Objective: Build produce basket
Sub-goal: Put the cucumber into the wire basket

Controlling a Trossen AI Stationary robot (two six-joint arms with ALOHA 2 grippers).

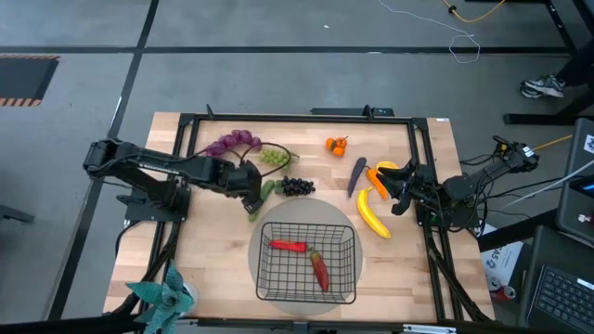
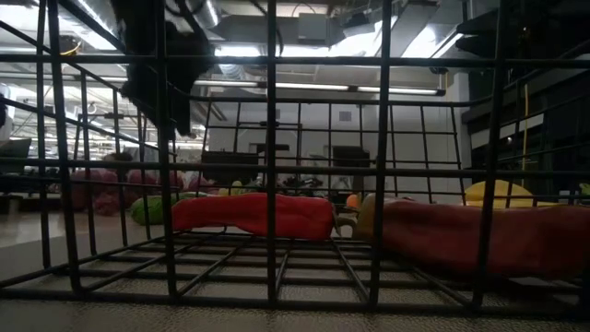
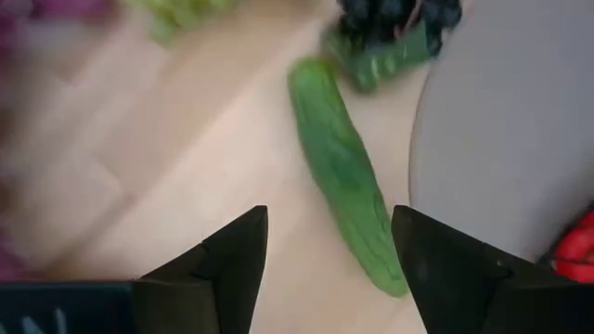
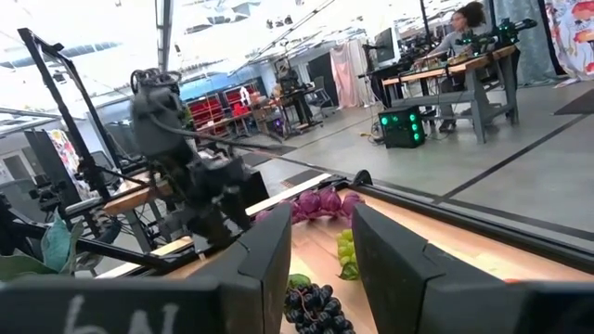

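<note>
Left tool [image 3: 329, 264] open over cucumber [image 3: 345, 176]; cucumber tip visible beside finger

Two chilies [image 1: 289, 246] in one basket [image 1: 263, 278] (three grape bunches [image 1: 232, 143] outside)

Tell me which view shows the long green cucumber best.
The left wrist view: the long green cucumber fills the frame, lying on wood between the open left end effector fingers. The high view shows it small; the low view hardly shows it; the right wrist view hides it.
</note>
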